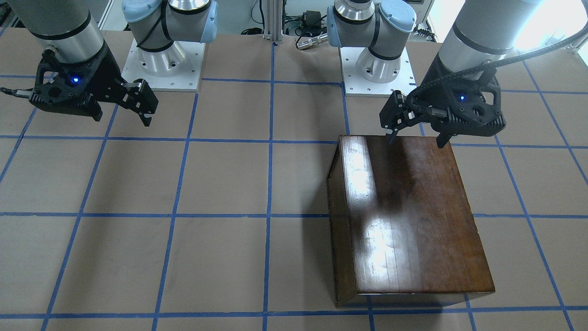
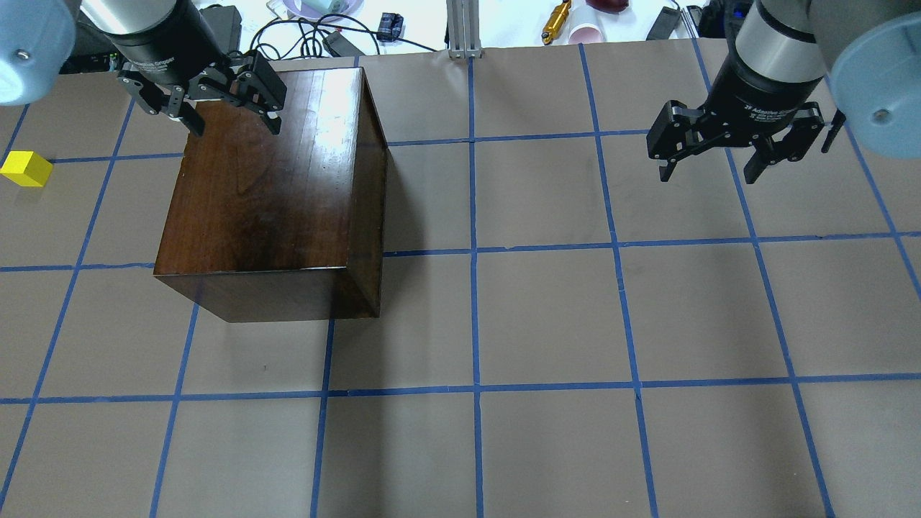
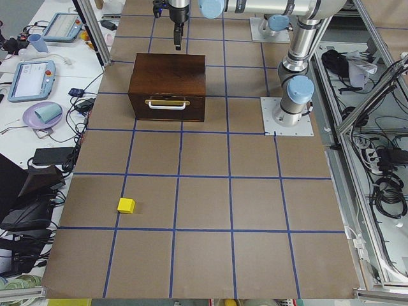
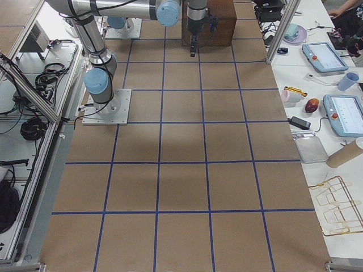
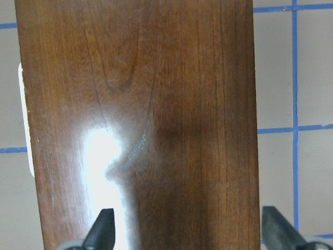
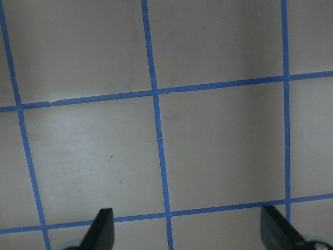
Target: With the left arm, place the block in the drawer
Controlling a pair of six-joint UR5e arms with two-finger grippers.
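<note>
Overhead: the left gripper point(image 2: 234, 124) hangs spread wide and empty over the box's point(image 2: 266, 208) far end. The block point(image 2: 26, 169) sits well apart from it, toward the worktop's point(image 2: 547, 316) left edge. The right gripper point(image 2: 709, 171) gapes too. From the left end: the drawer point(image 3: 167, 105) is shut in the box, and the block lies near the worktop's left end.

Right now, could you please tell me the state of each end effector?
Left end effector: open, holding nothing, over the wooden box.
Right end effector: open, holding nothing.
</note>
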